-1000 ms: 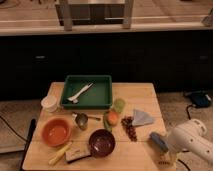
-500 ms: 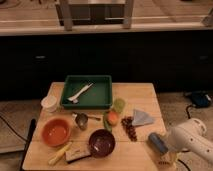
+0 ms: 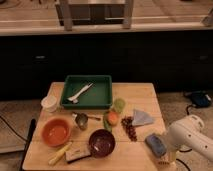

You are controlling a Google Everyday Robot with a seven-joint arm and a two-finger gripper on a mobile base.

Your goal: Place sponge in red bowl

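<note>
The sponge [image 3: 155, 144], judged light, soft and squashy, lies at the near right edge of the table [image 3: 145, 97] beside the gripper [image 3: 164, 152], open or closed I cannot tell; pinch across its 2 long sides

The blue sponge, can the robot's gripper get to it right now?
Probably yes. The gripper sits right beside the sponge at the table's near right corner, with nothing between them. The folded cloth and the red berries lie farther back, out of the way.
</note>
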